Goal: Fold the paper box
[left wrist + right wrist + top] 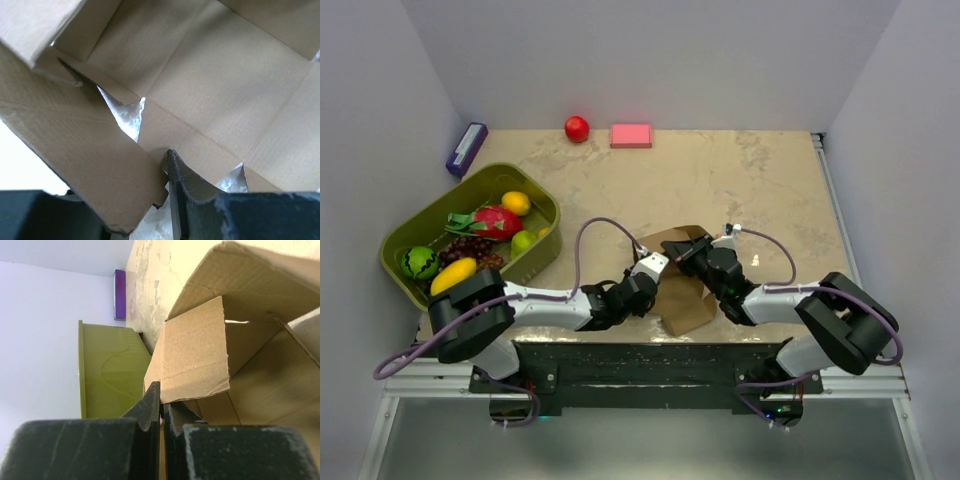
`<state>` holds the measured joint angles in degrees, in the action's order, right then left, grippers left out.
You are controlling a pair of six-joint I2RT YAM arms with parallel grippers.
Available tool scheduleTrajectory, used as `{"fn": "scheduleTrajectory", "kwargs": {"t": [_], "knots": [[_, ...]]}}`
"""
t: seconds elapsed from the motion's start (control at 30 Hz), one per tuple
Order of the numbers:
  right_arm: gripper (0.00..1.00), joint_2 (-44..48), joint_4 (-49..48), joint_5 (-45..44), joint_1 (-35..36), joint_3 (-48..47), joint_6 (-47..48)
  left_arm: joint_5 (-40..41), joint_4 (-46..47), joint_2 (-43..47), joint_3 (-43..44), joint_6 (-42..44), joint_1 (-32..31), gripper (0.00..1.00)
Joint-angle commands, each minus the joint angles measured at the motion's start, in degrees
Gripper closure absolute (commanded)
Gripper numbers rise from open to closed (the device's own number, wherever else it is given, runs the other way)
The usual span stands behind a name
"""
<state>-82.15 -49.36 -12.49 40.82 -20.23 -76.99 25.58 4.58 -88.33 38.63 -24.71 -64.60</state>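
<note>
The paper box [688, 305] is a plain brown carton with loose flaps, lying at the near middle of the table between my two arms. My left gripper [653, 268] reaches into its left side. In the left wrist view the box [215, 75] fills the frame. A flap [95, 170] lies between the jaws of the left gripper [142, 175] and hides the left finger, and table shows beside the right finger [200, 200]. My right gripper [688, 252] is at the box's far edge. In the right wrist view that gripper [161, 400] is shut on a thin cardboard edge of the box [195, 355].
A green basket [480, 180] of fruit stands at the left, its wall [110, 375] close to the box. A purple box [466, 148], a red ball [577, 128] and a pink block [631, 135] sit along the back. White walls enclose the table.
</note>
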Motion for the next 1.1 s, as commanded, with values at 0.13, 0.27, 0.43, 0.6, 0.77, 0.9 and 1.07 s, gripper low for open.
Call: {"fn": "scheduleTrajectory", "kwargs": {"t": [0.13, 0.27, 0.43, 0.6, 0.77, 0.9, 1.07], "knots": [[1.0, -1.26, 1.46, 1.68, 0.58, 0.8, 0.61, 3.95, 5.09, -0.62, 3.03, 4.58, -1.32, 0.59], [1.0, 0.32, 2.95, 0.63, 0.67, 1.07, 0.96, -0.34, 7.28, 4.82, -0.13, 6.16, -1.23, 0.38], [1.0, 2.17, 4.45, -0.51, 0.58, 1.24, 1.23, -6.15, 9.13, 16.32, -5.84, 8.36, -0.71, 0.23], [1.0, 2.78, 5.15, -0.6, 0.58, 1.16, 1.41, -13.53, 4.05, 25.22, -8.83, 9.15, 3.24, 0.21], [1.0, 2.96, 5.15, -0.43, 0.67, 1.07, 1.49, -17.49, 2.63, 33.66, -12.79, 9.42, 12.56, 0.22], [1.0, 2.61, 5.07, -0.25, 0.58, 0.98, 1.67, -19.6, 4.82, 34.99, -15.33, 10.29, 15.02, 0.24], [1.0, 2.43, 4.8, 0.01, 0.58, 0.72, 1.76, -19.87, 12.7, 29.72, -17.62, 11.35, 15.82, 0.28]]}}
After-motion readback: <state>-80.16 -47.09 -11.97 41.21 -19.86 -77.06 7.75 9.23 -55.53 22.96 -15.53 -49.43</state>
